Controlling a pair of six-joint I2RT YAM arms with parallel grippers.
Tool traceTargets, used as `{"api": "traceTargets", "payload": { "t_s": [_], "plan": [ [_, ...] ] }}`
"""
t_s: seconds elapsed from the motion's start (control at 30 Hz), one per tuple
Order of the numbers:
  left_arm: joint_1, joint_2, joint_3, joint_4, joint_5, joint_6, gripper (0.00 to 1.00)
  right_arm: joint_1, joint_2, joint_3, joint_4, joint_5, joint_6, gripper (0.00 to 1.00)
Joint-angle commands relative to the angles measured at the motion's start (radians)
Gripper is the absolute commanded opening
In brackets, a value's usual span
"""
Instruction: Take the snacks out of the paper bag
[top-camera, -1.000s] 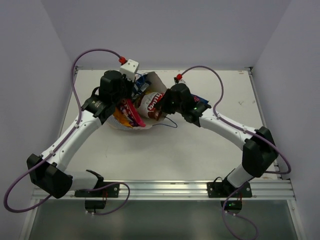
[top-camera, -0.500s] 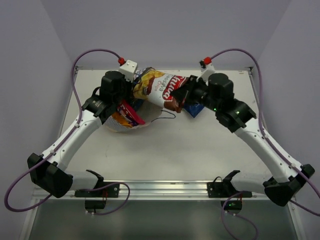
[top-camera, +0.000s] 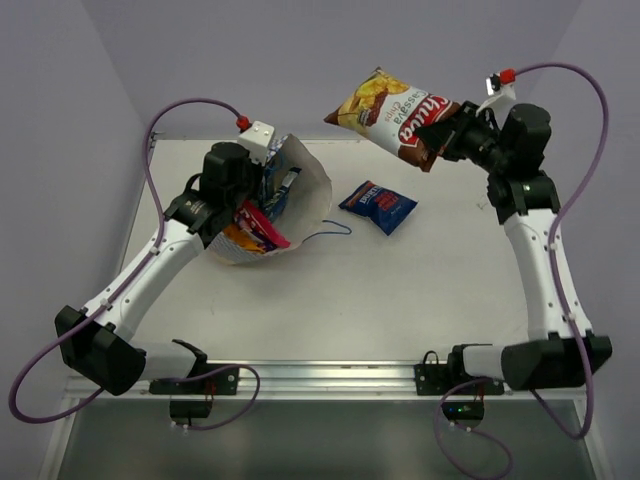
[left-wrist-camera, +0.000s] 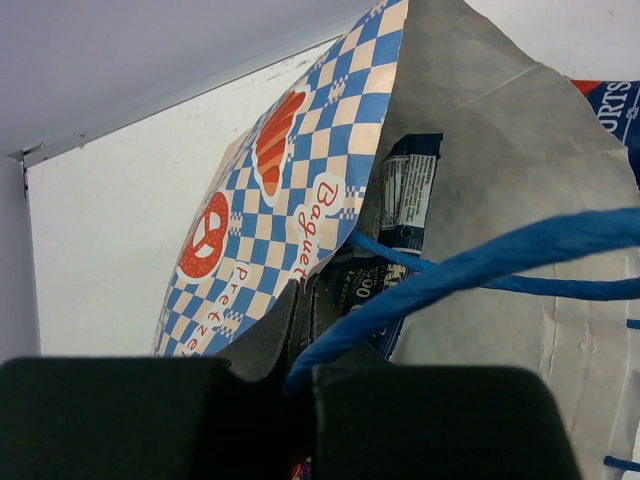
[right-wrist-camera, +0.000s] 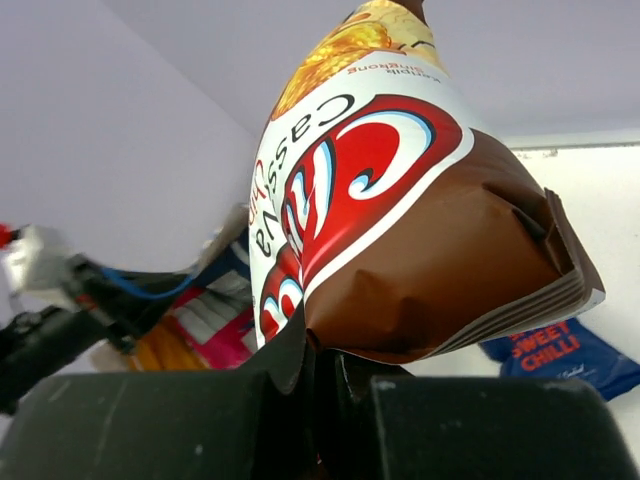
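Raised higher: one brown-and-white packet (top-camera: 395, 117) in right jaws; left jaws pinch one paper bag (top-camera: 305, 190)

Paper bag (top-camera: 305, 188): cream, blue-checked sides, standing upright at 10 o'clock on the counter (top-camera: 400, 290), mouth gaping upward.

Inside the mouth: red-pink packet (top-camera: 262, 226), orange packet (top-camera: 235, 238), blue-and-white packet (top-camera: 277, 187).

Blue packet (top-camera: 378, 206): flat on the counter, at 3 o'clock of the bag, not touching it.

Brown-and-white packet (top-camera: 392, 118): aloft at 1 o'clock, tilted, its brown end pinched in the right gripper (top-camera: 440, 140) fingers.

One bag (top-camera: 312, 188), two packets (top-camera: 392, 118) outside
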Motion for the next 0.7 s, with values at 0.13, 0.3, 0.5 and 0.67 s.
{"api": "traceTargets", "payload": {
  "t_s": [0.13, 0.3, 0.5, 0.67],
  "plan": [
    [0.001, 0.000, 0.033, -0.029, 0.006, -0.018, 0.00, -0.126, 0.491, 0.203, 0.169, -0.377, -0.086, 0.00],
    [0.001, -0.005, 0.030, -0.034, 0.004, -0.013, 0.00, -0.159, 0.723, 0.328, 0.157, -0.452, -0.137, 0.00],
    [0.003, -0.005, 0.023, -0.037, 0.010, -0.006, 0.00, -0.205, 0.867, 0.373, 0.082, -0.353, -0.175, 0.35],
    [0.003, -0.020, 0.013, -0.043, 0.007, 0.005, 0.00, -0.251, 0.756, 0.333, -0.123, 0.096, -0.177, 0.99]
  ]
}}
